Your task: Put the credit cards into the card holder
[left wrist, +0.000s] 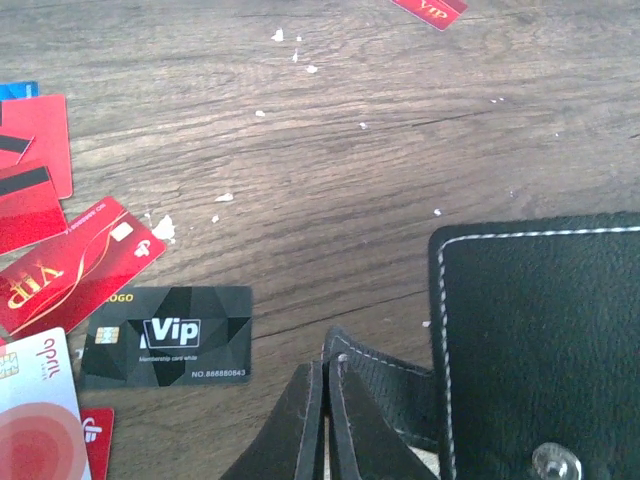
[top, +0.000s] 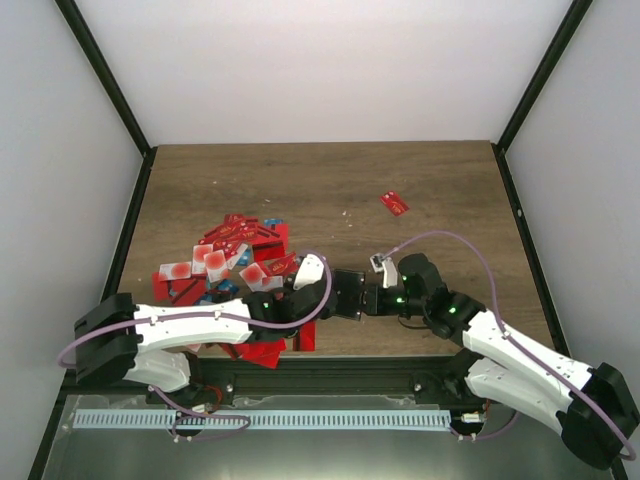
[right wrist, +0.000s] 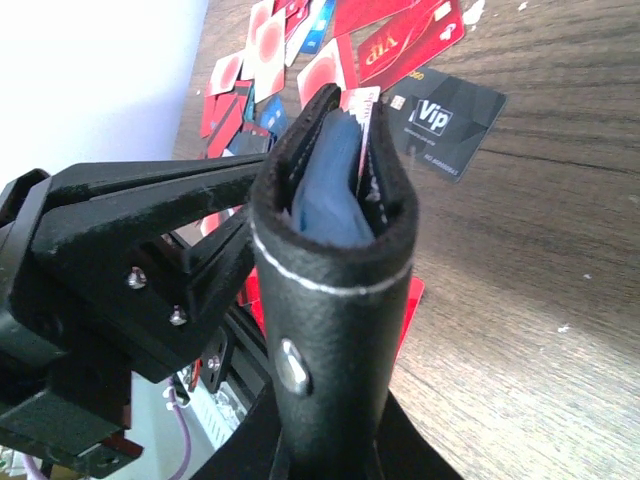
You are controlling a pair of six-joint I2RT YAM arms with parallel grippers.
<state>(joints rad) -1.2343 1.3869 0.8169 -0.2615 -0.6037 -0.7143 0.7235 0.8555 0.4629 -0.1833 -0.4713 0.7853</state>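
A brown wood-grain tabletop (top: 330,180) is seen enclosed by plain white walls (top: 330,60), with black frame struts (top: 105,75) set at the corners and black edging run along its sides. Small white flecks (left wrist: 278,35) are scattered over the boards, mostly toward the middle of the surface. A pale slotted rail (top: 260,420) is mounted along the near edge, above a grey metal ledge (top: 330,455).

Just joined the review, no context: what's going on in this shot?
Both arms meet at the black card holder. The right end effector holds it; the left end effector is shut on one flap. A blue card sits inside. The other cards lie piled at the left of the table, one red card apart farther back.
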